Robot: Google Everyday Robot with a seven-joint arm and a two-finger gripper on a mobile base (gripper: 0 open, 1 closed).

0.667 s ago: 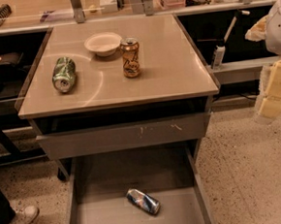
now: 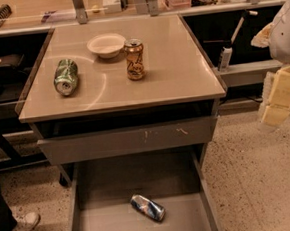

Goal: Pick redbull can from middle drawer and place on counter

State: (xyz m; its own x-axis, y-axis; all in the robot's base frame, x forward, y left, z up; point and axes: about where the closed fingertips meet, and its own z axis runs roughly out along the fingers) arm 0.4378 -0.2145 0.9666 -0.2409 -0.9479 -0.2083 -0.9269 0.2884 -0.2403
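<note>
The redbull can (image 2: 148, 207) lies on its side on the floor of the open middle drawer (image 2: 103, 226), near its centre, at the bottom of the camera view. The beige counter (image 2: 182, 74) tops the grey cabinet above the drawer. My gripper (image 2: 278, 102) hangs at the far right edge of the view, beside the cabinet and higher than the counter's edge. It is well above and to the right of the can and holds nothing.
On the counter stand an orange-gold can (image 2: 134, 59) and a white bowl (image 2: 106, 45), and a dented green can (image 2: 66, 77) lies on its side. The scratched drawer front (image 2: 127, 140) sits above the open drawer. A person's shoe (image 2: 18, 229) is at the lower left. Shelving runs behind.
</note>
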